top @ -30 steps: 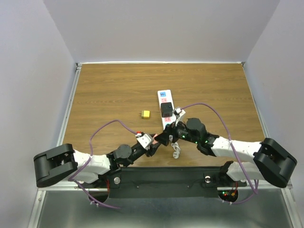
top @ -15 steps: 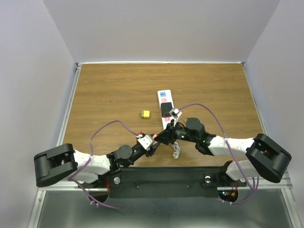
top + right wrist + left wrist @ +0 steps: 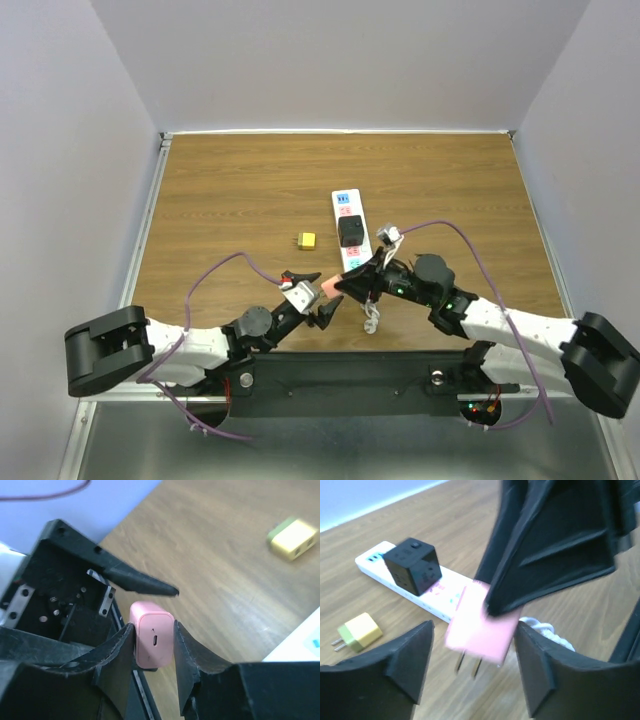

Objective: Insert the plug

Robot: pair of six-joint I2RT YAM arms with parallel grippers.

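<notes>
The pink plug (image 3: 332, 288) hangs above the table's near middle, and my right gripper (image 3: 347, 285) is shut on it. In the right wrist view both fingers press the pink plug's (image 3: 152, 642) sides, with its USB port facing the camera. My left gripper (image 3: 318, 298) is open and its fingers straddle the plug without touching it. In the left wrist view the plug (image 3: 482, 630) shows two prongs pointing down between my open fingertips (image 3: 422, 635). The white power strip (image 3: 352, 258) lies just beyond, lengthwise toward the back.
A black cube adapter (image 3: 351, 231) sits plugged in on the strip. A yellow plug (image 3: 307, 241) lies on the wood to the strip's left. The strip's coiled white cord (image 3: 371, 318) lies near the front edge, under my right arm.
My left gripper has opened and let go of the pink plug. My right gripper has shut on it and now holds it alone.
</notes>
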